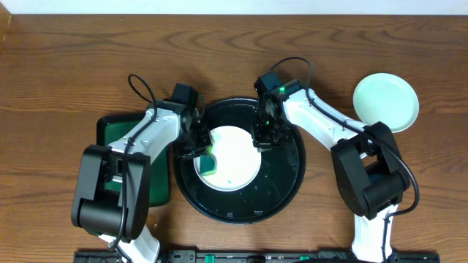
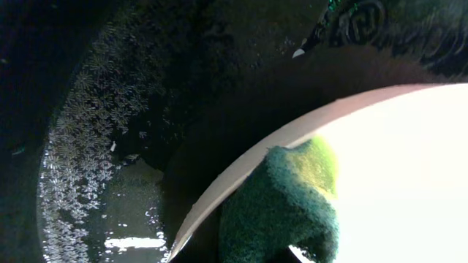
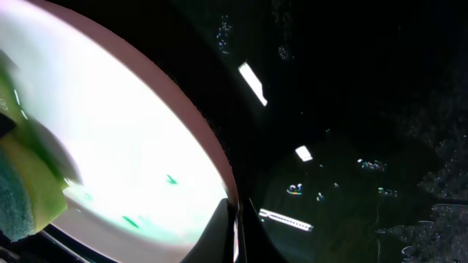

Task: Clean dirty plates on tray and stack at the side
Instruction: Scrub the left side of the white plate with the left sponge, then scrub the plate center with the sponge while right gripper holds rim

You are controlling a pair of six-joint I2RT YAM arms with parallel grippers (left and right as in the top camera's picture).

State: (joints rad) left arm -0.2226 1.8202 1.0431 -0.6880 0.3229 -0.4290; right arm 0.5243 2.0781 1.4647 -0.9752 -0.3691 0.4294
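A white plate (image 1: 232, 155) lies in the black tray (image 1: 289, 179), with small teal smears on it in the right wrist view (image 3: 124, 139). My left gripper (image 1: 199, 150) is shut on a green and yellow sponge (image 1: 208, 164) pressed on the plate's left part; the sponge (image 2: 281, 208) lies just inside the plate's rim (image 2: 395, 168). My right gripper (image 1: 263, 137) is shut on the plate's upper right rim, its fingers (image 3: 234, 226) pinching the edge. A second plate (image 1: 386, 101) lies on the table at the far right. A third plate does not show.
A green rectangular tray (image 1: 117, 131) sits left of the black tray, under the left arm. The black tray's floor is wet and speckled (image 2: 102, 183) (image 3: 351, 146). The wooden table (image 1: 73, 66) extends around both trays.
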